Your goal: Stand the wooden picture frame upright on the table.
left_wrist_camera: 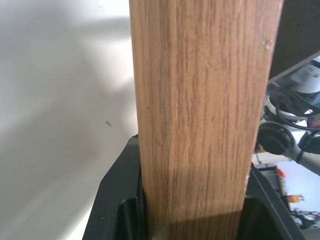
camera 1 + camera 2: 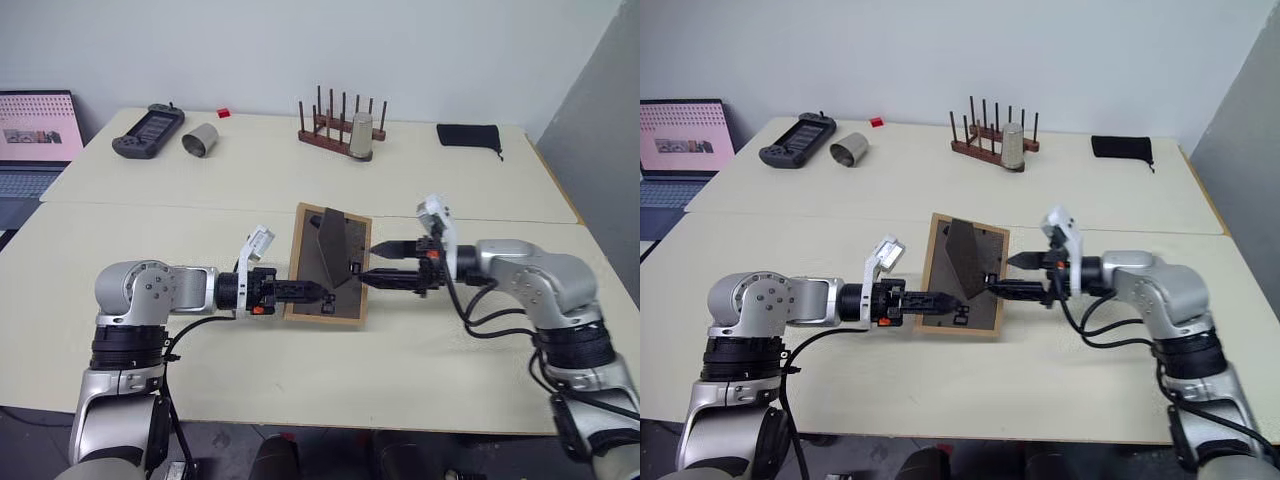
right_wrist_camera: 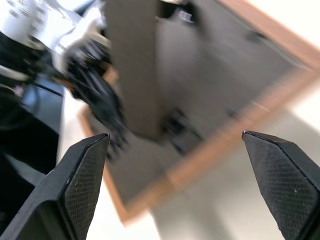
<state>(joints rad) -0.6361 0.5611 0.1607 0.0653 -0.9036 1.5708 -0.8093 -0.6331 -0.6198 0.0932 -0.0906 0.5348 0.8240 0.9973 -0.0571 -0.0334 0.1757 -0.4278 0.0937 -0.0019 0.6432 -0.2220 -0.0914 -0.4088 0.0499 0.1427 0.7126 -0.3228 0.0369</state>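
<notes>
Here, no legible writing; left tool point(image 2: 312, 293) pinching the wooden picture frame point(image 2: 345, 268), right tool point(image 2: 382, 263) spread.

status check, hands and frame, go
Left hand clamped on picture frame edge. Right hand open beside it, not gripping. Frame back-side up, stand flipped out, not yet upright. Nothing blocking.

Peg rack point(image 2: 341, 130), cup point(image 2: 201, 140), game controller point(image 2: 148, 131), black pouch point(image 2: 468, 135), laptop point(image 2: 35, 140).

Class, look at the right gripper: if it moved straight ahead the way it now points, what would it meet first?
Most likely the picture frame: the open right gripper points straight at its near edge and dark back stand, though exact depth is unclear.
</notes>
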